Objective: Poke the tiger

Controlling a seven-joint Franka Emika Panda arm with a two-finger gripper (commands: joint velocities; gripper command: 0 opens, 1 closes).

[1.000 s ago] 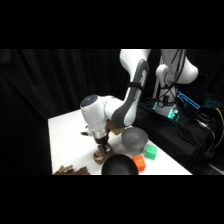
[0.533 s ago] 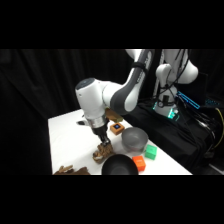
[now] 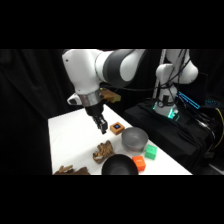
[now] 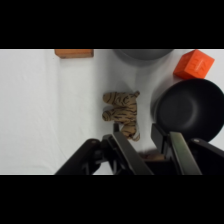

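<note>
arm [image 3: 100, 70] raised higher, fingers [image 3: 102, 126] lifted clear of tiger [image 3: 104, 152]

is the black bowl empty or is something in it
Empty, as far as shown: the wrist view shows the black bowl with a bare dark inside; its lower edge is hidden behind the gripper.

Glossy white rounded arm [image 3: 95, 70] with dark grey joint bands, ending in a black claw [image 3: 102, 125].

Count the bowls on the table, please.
2. The grey bowl stands beside the tan block. The black bowl sits at the table's near edge, beside the tiger. None seems hidden.
</note>
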